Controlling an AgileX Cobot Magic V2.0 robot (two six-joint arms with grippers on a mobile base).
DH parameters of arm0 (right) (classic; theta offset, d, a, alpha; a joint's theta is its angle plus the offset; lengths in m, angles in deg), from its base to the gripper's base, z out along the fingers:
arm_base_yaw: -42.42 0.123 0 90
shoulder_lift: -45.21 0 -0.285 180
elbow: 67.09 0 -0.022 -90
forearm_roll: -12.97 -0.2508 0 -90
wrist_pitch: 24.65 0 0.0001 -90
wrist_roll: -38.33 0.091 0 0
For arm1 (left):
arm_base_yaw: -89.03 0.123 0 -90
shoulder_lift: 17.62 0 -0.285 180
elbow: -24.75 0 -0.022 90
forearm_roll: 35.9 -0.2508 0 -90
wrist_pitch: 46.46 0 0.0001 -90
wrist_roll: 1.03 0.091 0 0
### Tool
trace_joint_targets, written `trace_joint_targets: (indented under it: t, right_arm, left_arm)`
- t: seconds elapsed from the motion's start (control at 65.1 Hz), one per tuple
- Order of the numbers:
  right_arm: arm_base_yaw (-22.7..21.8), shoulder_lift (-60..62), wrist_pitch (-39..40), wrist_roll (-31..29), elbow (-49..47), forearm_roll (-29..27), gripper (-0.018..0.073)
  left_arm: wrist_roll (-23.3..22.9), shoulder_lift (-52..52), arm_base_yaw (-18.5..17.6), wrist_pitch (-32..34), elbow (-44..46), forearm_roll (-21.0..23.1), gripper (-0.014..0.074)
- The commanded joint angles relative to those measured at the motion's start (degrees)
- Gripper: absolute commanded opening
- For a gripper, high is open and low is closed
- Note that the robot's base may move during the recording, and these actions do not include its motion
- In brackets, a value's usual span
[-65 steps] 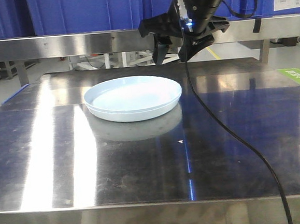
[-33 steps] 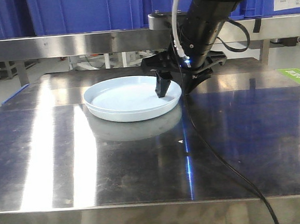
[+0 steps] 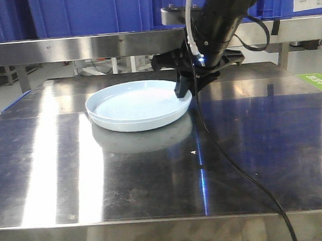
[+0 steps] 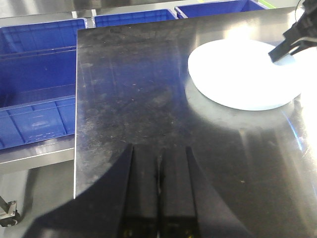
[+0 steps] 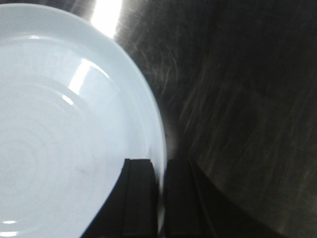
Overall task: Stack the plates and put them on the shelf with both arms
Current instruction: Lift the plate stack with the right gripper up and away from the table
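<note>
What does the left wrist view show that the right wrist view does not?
Only the left wrist view: the whole outline of the plates, the edge of the steel table, blue crates beyond it, the left gripper with fingers shut on nothing, and the right gripper seen from outside at the plates' rim. Only the right wrist view: that rim close up, clamped between the right fingers, one inside and one outside. Both: the plates and the table.

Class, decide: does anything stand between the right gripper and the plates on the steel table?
Nothing visible does. The right gripper straddles the rim of the plates, one finger inside, one outside.
</note>
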Motion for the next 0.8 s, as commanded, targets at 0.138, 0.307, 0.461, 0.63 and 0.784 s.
trace_joint_targets:
  t: [0.138, 0.307, 0.461, 0.63, 0.784]
  right_arm:
    - [-0.9, 12.37, 2.49, -0.87, -1.49, 4.02, 0.005]
    - [-2.93, 20.07, 1.34, -0.87, -1.05, 4.08, 0.005]
    - [-6.09, 27.99, 3.3, -0.87, 3.29, 4.08, 0.005]
    - [-9.0, 39.33, 8.74, -0.87, 14.9, 4.08, 0.0049]
    - [-9.75, 49.64, 13.53, -0.87, 26.75, 4.08, 0.0049]
  left_arm:
    - [-0.13, 0.09, 0.05, 4.81, 1.74, 0.11, 0.01]
    - [-0.13, 0.09, 0.05, 4.81, 1.74, 0.11, 0.01]
    - [-0.13, 0.09, 0.05, 4.81, 1.74, 0.11, 0.01]
    - [-0.13, 0.09, 0.05, 4.81, 1.74, 0.11, 0.01]
    - [-0.13, 0.09, 0.05, 4.81, 1.74, 0.11, 0.01]
